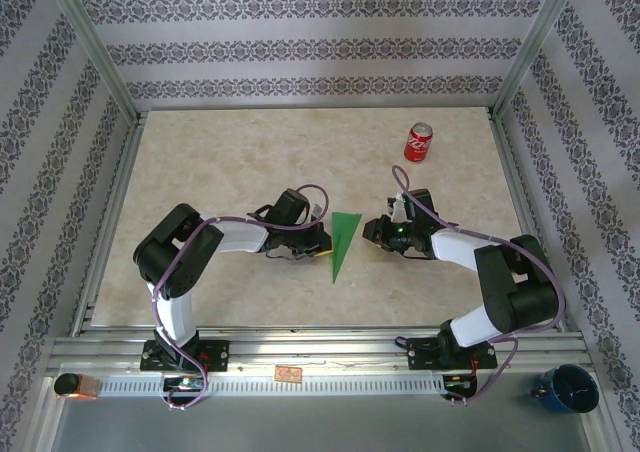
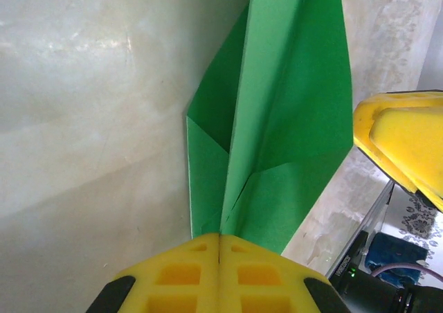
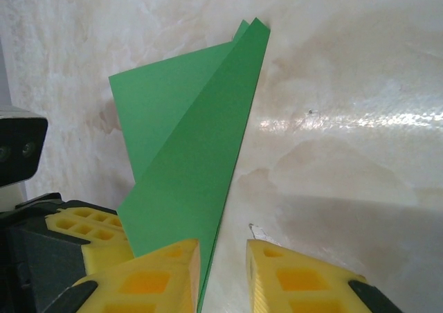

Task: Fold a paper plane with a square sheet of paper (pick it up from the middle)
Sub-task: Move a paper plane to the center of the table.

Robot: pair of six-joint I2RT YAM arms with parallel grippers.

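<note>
1. The plane (image 1: 343, 242) lies mid-table (image 1: 200, 172), between both grippers. Its long axis runs far to near, with the tip on the near side.
2. Left gripper (image 2: 219, 240): jaws pressed together on the plane's edge, green paper coming out of the seam.
3. Right gripper (image 3: 223, 247): jaws slightly parted, gripping nothing; the paper's edge is a little way off from its fingers.
4. Judgement: the left arm has the plane, and the right sits just beside it, across the axis.

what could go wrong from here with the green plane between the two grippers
1. The left gripper is shut on just one end of the paper plane; a pull could tear it or spring the layered folds open.
2. The right gripper stands open with the plane's edge a little way off from its fingers; closing off-line while the left one holds could add a stray crease or crumple it.
</note>
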